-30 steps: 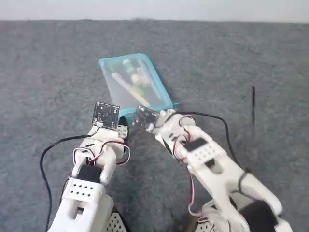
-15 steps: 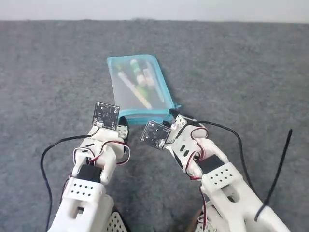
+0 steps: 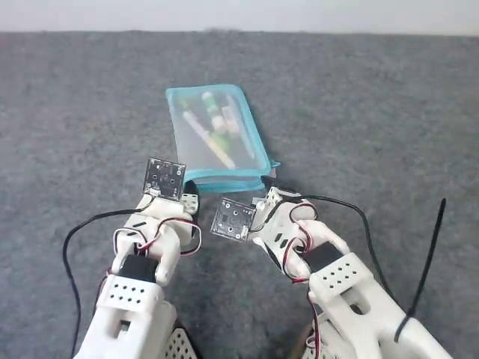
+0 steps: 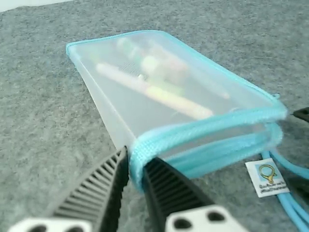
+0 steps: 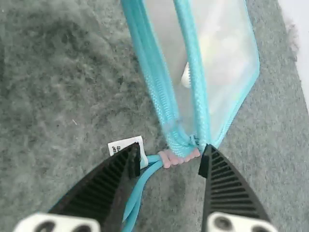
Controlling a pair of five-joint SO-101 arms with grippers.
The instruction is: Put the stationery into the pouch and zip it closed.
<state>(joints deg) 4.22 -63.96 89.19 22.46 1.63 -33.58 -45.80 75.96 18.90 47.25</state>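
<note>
Clamping the teal corner binding point(image 4: 137, 154) of the pouch point(image 3: 213, 134), the left jaws are pressed together on that thin edge and nothing more. The right jaws stand apart, one finger on each side of the pink pull tab point(image 5: 179, 157) at the zip's end, touching neither it nor the pouch as far as I can see. Just beside the tab lie a white label point(image 5: 123, 146) and a teal cord point(image 5: 140, 193), both close to one of the right fingers.

The pouch's far end rests on the grey worktop point(image 3: 374, 112), its zip end held up, with the stationery point(image 4: 159, 92) showing through its translucent wall. The slider looks to sit at the corner by the tab, though I cannot tell whether the teeth are fully meshed along the whole run.

The main risk, in my judgement, is a bad catch. If the right jaws close slightly off-centre, they would pinch the cord or label instead of the tab, and any pull would drag the pouch, not the slider. The left hold is shallow, so a firm tug could slip the binding free and let the pouch slide or swing on the worktop. Soft fabric may also bunch ahead of the slider and jam it.
</note>
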